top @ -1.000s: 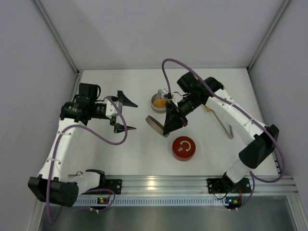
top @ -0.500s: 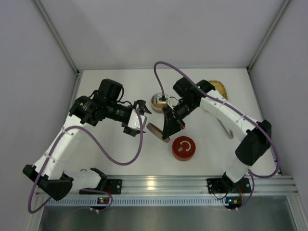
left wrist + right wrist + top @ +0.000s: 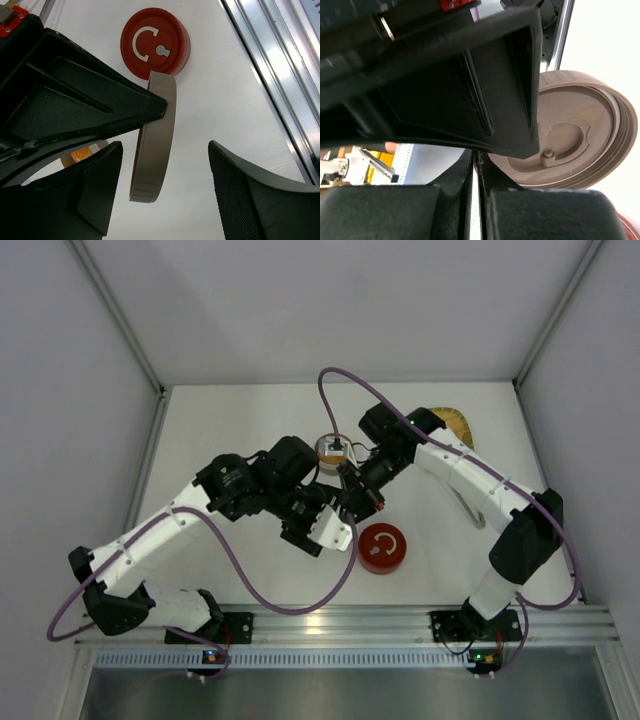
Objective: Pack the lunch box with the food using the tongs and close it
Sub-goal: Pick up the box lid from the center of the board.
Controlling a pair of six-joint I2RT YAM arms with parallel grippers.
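A beige round lid [image 3: 155, 135] hangs on edge above the table, with my right gripper [image 3: 475, 172] shut on its rim. My left gripper [image 3: 165, 195] is open, one finger [image 3: 95, 190] on each side of the lid's lower edge and a gap to both. From above, the left gripper [image 3: 336, 526] covers the lid, just left of the right gripper [image 3: 358, 498]. The lunch box [image 3: 328, 448], a small round tin, stands behind them with orange food [image 3: 82, 154] inside. The tongs [image 3: 472, 510] lie at the right, partly under the right arm.
A red round tin [image 3: 381, 548] with a white mark on top stands just right of the grippers. A yellow woven tray [image 3: 457, 423] peeks out behind the right arm. The metal rail [image 3: 400, 625] runs along the near edge, and grey walls stand on three sides.
My left arm has swung from the table's left side to the centre, bringing its fingers round the lid and narrowing them somewhat. The right gripper kept hold of the lid and stayed shut.
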